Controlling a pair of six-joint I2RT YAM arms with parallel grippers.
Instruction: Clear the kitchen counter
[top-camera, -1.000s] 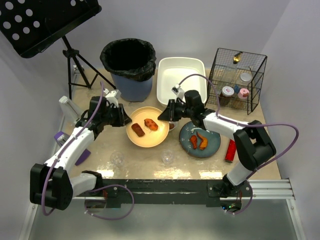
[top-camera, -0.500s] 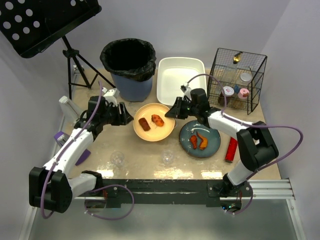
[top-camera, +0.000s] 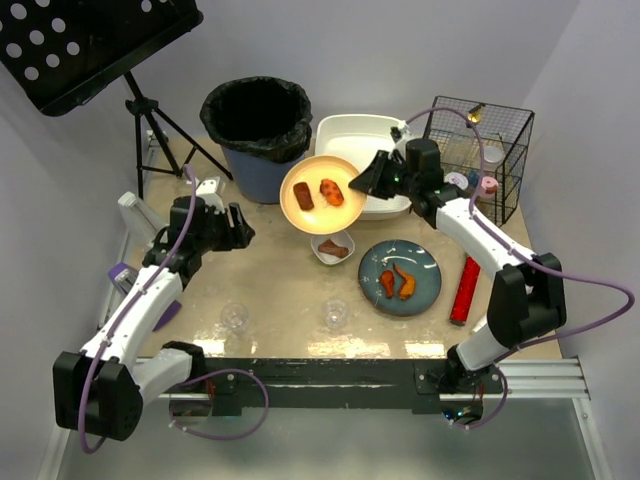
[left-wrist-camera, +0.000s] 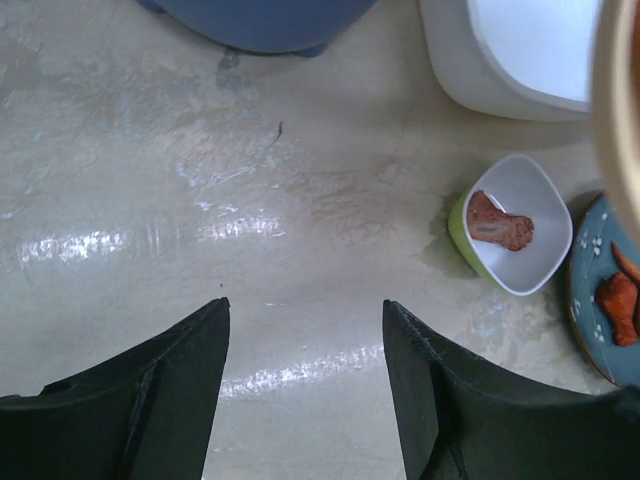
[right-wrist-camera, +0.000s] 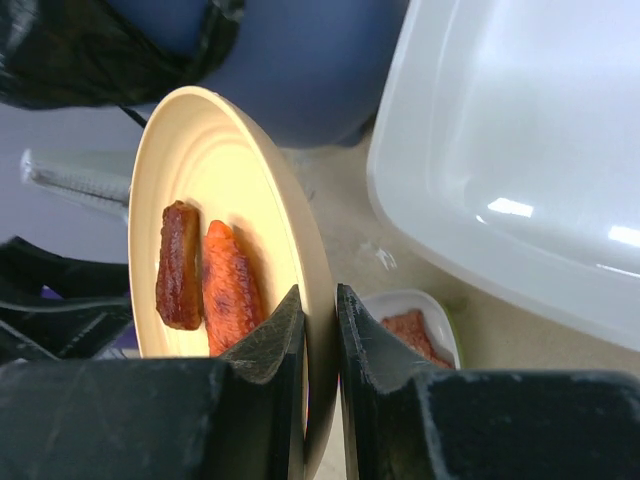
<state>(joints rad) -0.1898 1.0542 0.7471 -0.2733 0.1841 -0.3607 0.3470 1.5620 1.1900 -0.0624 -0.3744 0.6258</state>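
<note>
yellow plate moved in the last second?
Yes. The yellow plate, clamped in the right gripper, went toward the back of the counter: it was in front of the white tub and now overlaps the tub's left edge.

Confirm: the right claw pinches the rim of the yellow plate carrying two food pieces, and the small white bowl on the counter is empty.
Not empty: the small white bowl holds a reddish piece of food, clear in the left wrist view. The right claw does pinch the yellow plate with its two food pieces.

Left claw (left-wrist-camera: 305, 302) gapes wide, tilted well off straight down; right claw (right-wrist-camera: 318, 292) pinches tight.
</note>
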